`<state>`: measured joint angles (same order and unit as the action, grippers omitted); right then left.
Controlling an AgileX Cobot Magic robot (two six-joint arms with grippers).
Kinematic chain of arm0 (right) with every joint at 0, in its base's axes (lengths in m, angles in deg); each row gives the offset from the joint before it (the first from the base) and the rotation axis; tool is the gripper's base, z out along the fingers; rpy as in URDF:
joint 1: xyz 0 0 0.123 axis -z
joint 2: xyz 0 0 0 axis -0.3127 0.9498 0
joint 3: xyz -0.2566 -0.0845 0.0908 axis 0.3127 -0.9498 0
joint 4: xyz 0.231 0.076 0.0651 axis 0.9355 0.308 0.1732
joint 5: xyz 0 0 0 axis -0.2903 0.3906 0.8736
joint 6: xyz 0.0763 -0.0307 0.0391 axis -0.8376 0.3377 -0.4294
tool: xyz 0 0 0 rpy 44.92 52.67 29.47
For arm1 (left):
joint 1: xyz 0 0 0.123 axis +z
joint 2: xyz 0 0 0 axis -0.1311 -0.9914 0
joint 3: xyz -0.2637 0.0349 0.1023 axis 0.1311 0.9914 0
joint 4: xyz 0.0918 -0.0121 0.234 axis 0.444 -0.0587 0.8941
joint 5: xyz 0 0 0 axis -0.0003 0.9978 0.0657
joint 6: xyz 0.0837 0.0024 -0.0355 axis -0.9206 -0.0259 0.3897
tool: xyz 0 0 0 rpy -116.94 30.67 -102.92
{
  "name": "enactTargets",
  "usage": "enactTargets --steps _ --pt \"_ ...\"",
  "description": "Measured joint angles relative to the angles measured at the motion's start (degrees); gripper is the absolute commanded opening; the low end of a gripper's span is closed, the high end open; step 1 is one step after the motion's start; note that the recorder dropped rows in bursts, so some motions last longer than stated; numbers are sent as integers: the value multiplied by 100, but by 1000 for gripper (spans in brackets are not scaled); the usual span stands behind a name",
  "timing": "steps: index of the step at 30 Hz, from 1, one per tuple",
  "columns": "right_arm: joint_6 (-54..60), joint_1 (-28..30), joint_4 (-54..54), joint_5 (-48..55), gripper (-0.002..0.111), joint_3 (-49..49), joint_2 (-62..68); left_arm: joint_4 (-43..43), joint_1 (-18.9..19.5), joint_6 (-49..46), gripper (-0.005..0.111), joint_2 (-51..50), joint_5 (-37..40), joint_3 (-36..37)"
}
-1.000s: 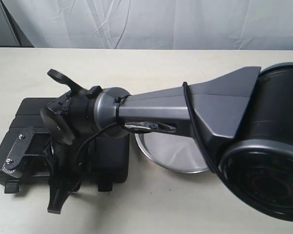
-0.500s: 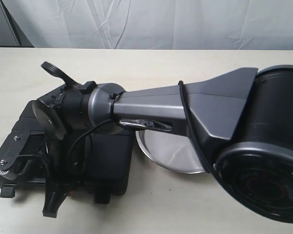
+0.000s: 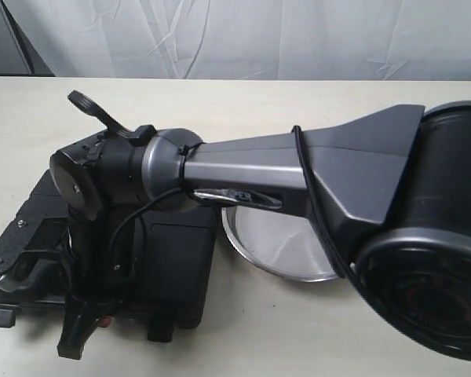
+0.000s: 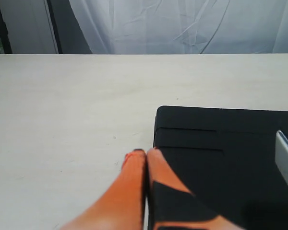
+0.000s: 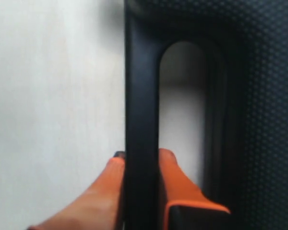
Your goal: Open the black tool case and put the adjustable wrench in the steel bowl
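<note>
Case (image 3: 177, 263) handle (image 5: 141, 96) is clamped by right gripper (image 5: 141, 154); case to be eased open slowly, with closed, empty left gripper (image 4: 145, 152) clear of it

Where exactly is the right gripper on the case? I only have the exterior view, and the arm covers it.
Observer: The right gripper straddles the bar of the handle, with one finger on the side of the bare table and the other through the cut-out.
Operator: Is the left gripper holding anything?
Observer: No. The left gripper is shut and empty, with its tips in the air, away from the case.
Operator: Is the lid raised on that side?
Observer: In the left wrist view the top looks flat and closed.
</note>
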<state>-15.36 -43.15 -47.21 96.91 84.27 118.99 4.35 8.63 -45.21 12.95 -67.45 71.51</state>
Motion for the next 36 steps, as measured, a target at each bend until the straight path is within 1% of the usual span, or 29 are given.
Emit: enactTargets --steps 2,4,5,6,8,9,13,15,18,19,20,24,29,31,34,35,36 --pt "-11 0 28 2 31 0 0 40 0 -120 0 0 0 0" --pt "-24 0 90 27 30 3 -12 109 0 -356 0 0 56 0" --pt "-33 0 113 38 25 12 -24 137 0 -435 0 9 93 0" --pt "-33 0 132 38 18 15 -35 202 0 -507 0 9 134 0" --pt "-33 0 118 38 -1 37 -35 254 0 -582 0 9 209 0" --pt "-21 14 118 38 0 37 -35 254 0 -610 0 9 209 0" --pt "-12 14 118 38 5 47 -42 265 0 -496 0 9 190 0" --pt "-12 14 118 38 14 47 -42 265 0 -303 0 9 139 0" --pt "-12 14 118 38 32 47 -42 265 0 -67 0 9 115 0" --pt "-12 14 118 24 36 47 -42 265 0 -21 0 9 103 0" --pt "-12 14 132 11 37 47 -42 265 0 23 0 9 103 0" --pt "-12 14 168 -24 34 47 -42 265 0 96 0 9 82 0" --pt "-33 14 168 -40 33 47 38 265 0 118 0 9 82 0" --pt "-33 14 168 -40 29 47 90 265 0 118 0 9 82 0" --pt "-33 14 168 -40 11 47 103 293 0 118 0 9 82 0" --pt "-33 14 168 -54 3 47 103 321 0 118 0 9 82 0" --pt "-18 14 147 -54 0 47 103 339 0 118 0 9 82 0"
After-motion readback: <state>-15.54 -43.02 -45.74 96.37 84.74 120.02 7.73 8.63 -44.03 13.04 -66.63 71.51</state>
